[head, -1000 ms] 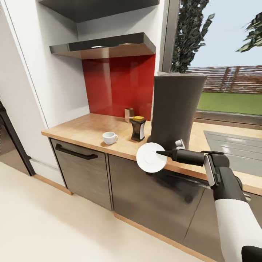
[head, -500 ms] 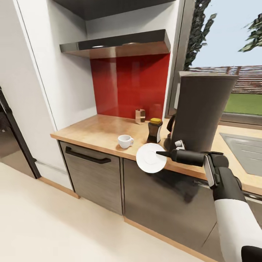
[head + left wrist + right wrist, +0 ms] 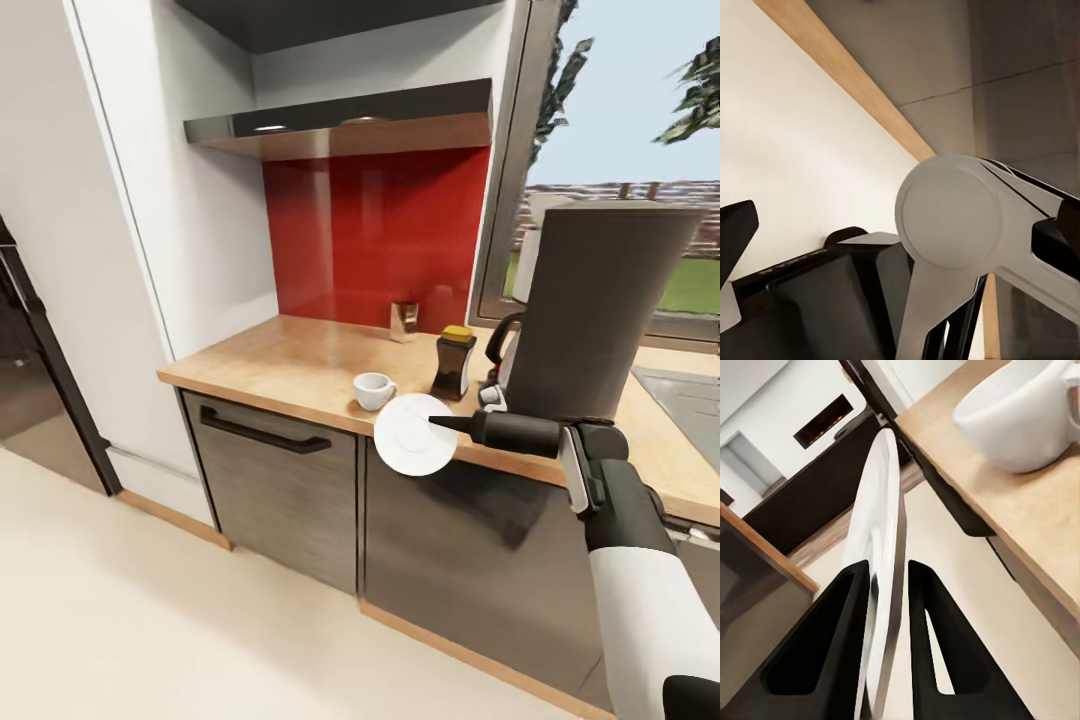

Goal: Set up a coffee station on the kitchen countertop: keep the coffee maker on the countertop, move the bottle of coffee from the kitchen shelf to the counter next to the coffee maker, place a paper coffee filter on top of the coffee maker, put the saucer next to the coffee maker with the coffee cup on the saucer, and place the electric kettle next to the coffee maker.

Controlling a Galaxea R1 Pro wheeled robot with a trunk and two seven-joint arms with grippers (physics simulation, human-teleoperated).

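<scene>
Right gripper [image 3: 446,424] fingers clamp the round white saucer [image 3: 415,434]; next, set it at the tall grey coffee maker's [image 3: 600,310] nine o'clock.

A home kitchen: a wooden countertop [image 3: 290,362] runs over grey cabinets [image 3: 275,470], with a red backsplash [image 3: 375,235] and dark shelves [image 3: 340,122] at 12 o'clock, a sink [image 3: 690,395] and a garden window [image 3: 640,110] at 2 o'clock.

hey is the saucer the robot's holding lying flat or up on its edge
On edge. The saucer faces the head camera as a full disc, and its thin rim stands clamped between the right tool's fingers.
</scene>
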